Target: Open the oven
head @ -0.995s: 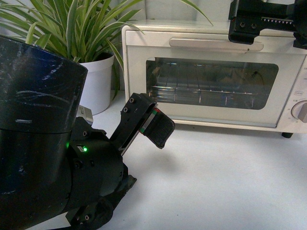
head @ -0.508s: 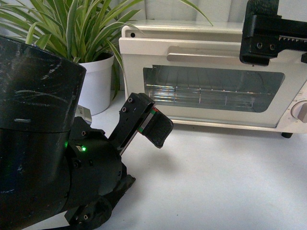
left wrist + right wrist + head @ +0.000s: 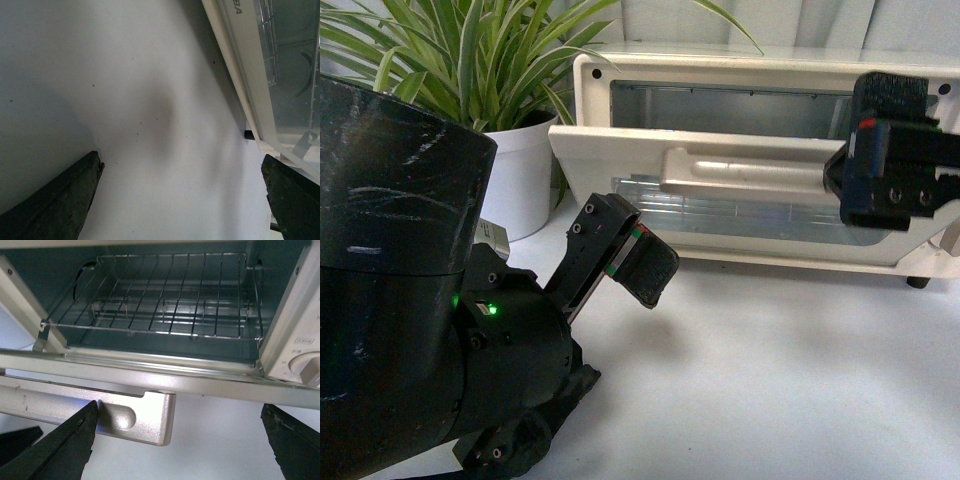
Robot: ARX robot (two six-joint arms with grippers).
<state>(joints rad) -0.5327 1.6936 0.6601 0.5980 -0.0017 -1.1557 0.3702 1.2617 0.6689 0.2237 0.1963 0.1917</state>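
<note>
Currently you have, on the white table [image 3: 790, 380], one cream-white oven [image 3: 740, 68] at the back, just beside a potted plant [image 3: 470, 60] on its left. Its door [image 3: 605, 150] hangs partly swung down, with the wire rack [image 3: 165, 295] and shiny interior exposed and the side knob [image 3: 309, 367] at the right. Your right gripper [image 3: 179, 412]: fingers spread wide, the right end of the bar handle [image 3: 125, 415] lying between them, nothing clamped; your left gripper [image 3: 181, 165]: wide apart, empty, low over bare table near the oven's front.
</note>
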